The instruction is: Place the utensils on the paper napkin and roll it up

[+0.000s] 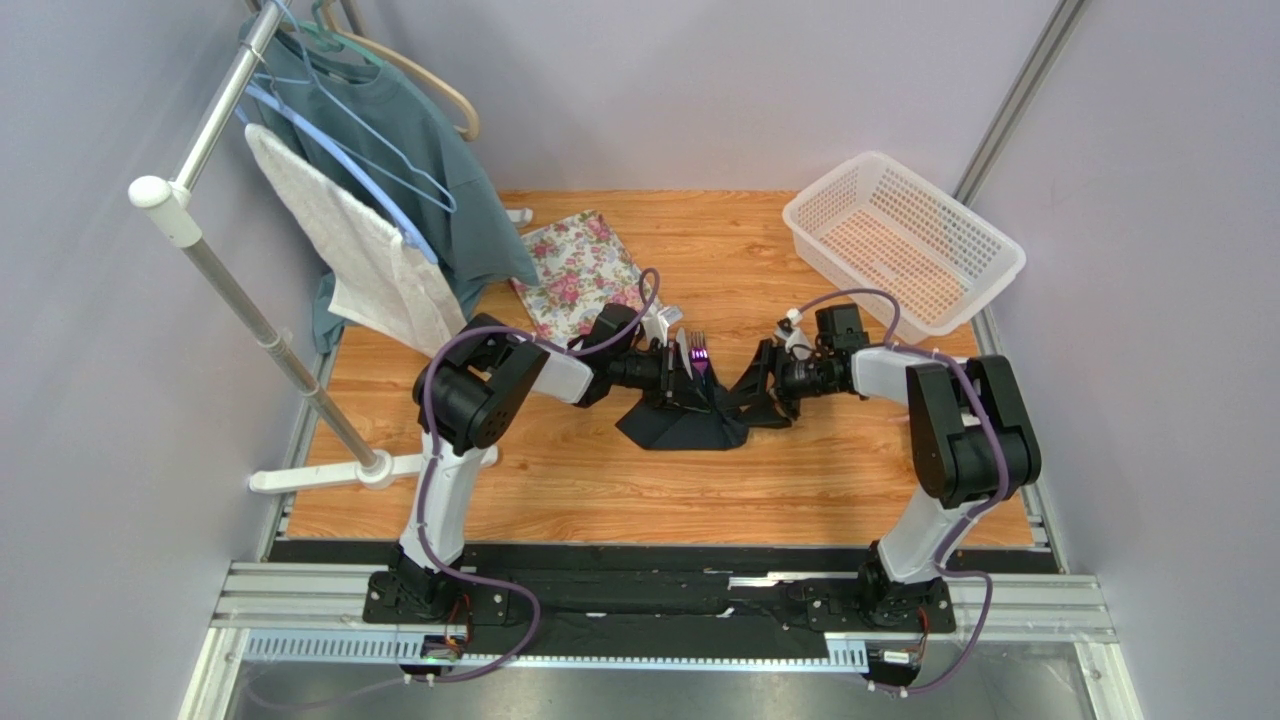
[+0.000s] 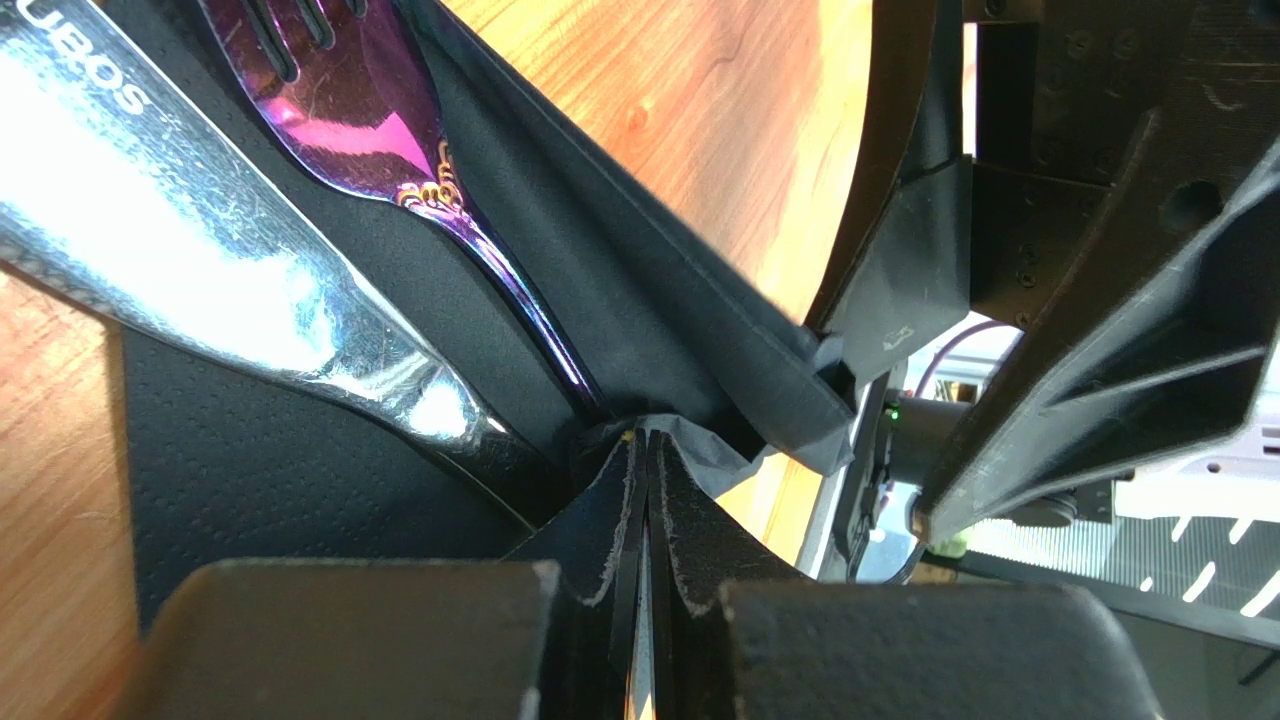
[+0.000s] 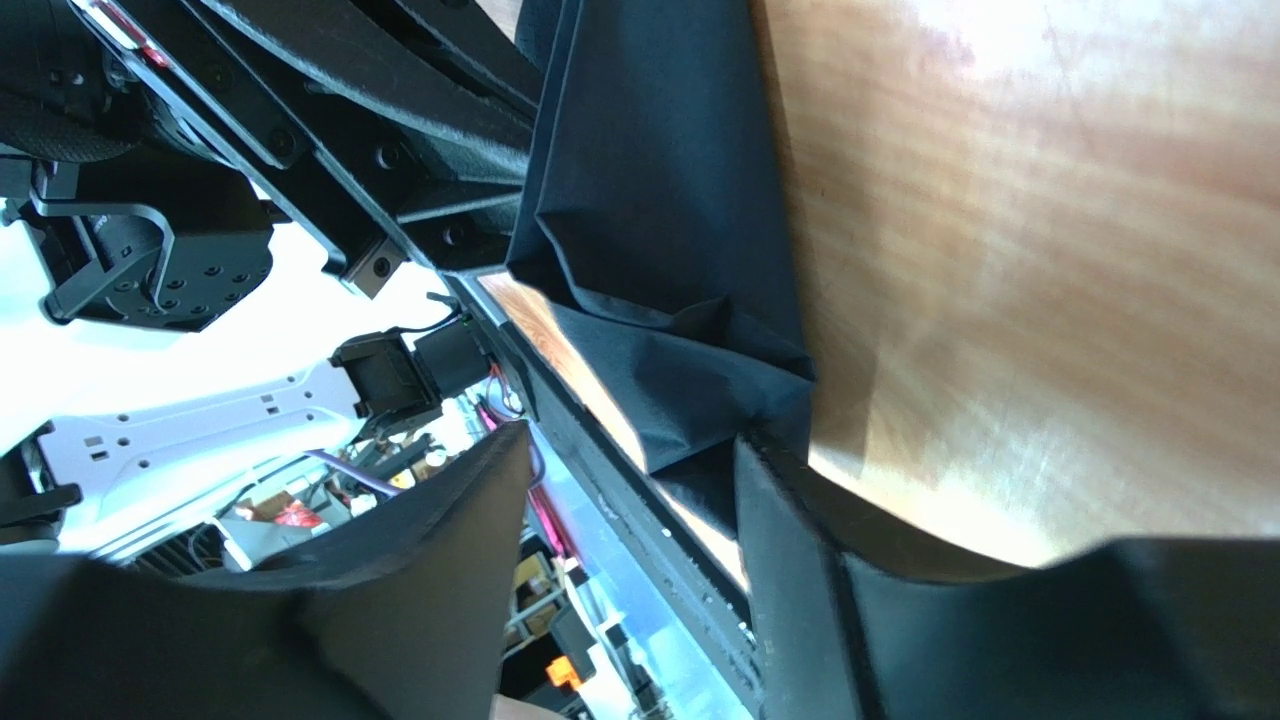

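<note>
The black paper napkin lies crumpled at the table's middle, one side lifted and folded over. The purple fork and the pale grey knife lie on it; in the left wrist view the fork lies beside the knife with the napkin under both. My left gripper is shut on a raised fold of the napkin. My right gripper faces it from the right. Its jaws stand open, with the napkin's folded edge lying against one finger.
A pink-flowered cloth lies behind the left gripper. A white perforated basket stands at the back right. A clothes rack with a teal shirt, a white towel and hangers stands along the left edge.
</note>
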`<state>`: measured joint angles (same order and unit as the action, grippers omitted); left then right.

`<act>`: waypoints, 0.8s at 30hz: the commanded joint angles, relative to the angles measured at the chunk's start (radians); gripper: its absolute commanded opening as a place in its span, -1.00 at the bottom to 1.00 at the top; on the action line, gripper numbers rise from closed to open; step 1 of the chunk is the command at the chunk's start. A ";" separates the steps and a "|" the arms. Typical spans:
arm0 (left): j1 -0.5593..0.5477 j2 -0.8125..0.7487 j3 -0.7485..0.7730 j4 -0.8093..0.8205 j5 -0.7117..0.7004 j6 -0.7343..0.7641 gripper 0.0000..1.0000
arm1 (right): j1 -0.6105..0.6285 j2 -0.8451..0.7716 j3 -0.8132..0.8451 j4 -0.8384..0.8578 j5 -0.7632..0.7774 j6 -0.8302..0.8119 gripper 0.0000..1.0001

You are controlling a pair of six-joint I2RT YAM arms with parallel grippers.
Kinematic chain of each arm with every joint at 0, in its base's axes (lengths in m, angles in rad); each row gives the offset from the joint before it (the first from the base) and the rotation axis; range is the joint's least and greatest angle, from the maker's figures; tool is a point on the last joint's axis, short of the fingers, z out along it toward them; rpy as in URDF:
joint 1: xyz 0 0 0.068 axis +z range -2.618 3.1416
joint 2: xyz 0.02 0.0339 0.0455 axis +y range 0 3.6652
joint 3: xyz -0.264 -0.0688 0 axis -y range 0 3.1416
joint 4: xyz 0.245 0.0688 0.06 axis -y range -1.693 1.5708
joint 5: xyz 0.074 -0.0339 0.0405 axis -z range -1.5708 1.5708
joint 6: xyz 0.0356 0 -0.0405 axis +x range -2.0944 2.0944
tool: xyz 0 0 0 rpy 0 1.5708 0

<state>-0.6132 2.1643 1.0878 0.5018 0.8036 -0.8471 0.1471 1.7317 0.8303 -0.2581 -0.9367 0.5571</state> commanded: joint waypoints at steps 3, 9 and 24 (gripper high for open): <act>0.007 0.019 0.011 -0.014 -0.018 0.037 -0.91 | -0.006 -0.061 -0.020 -0.107 0.015 -0.017 0.30; 0.007 0.017 0.009 -0.016 -0.018 0.037 -0.91 | -0.009 -0.038 -0.016 -0.182 0.015 -0.074 0.39; 0.010 0.014 0.006 -0.017 -0.018 0.042 -0.91 | -0.015 -0.050 0.066 -0.130 0.134 -0.112 0.21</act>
<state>-0.6128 2.1643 1.0878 0.5011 0.8036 -0.8467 0.1360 1.7000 0.8452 -0.4091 -0.8509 0.4850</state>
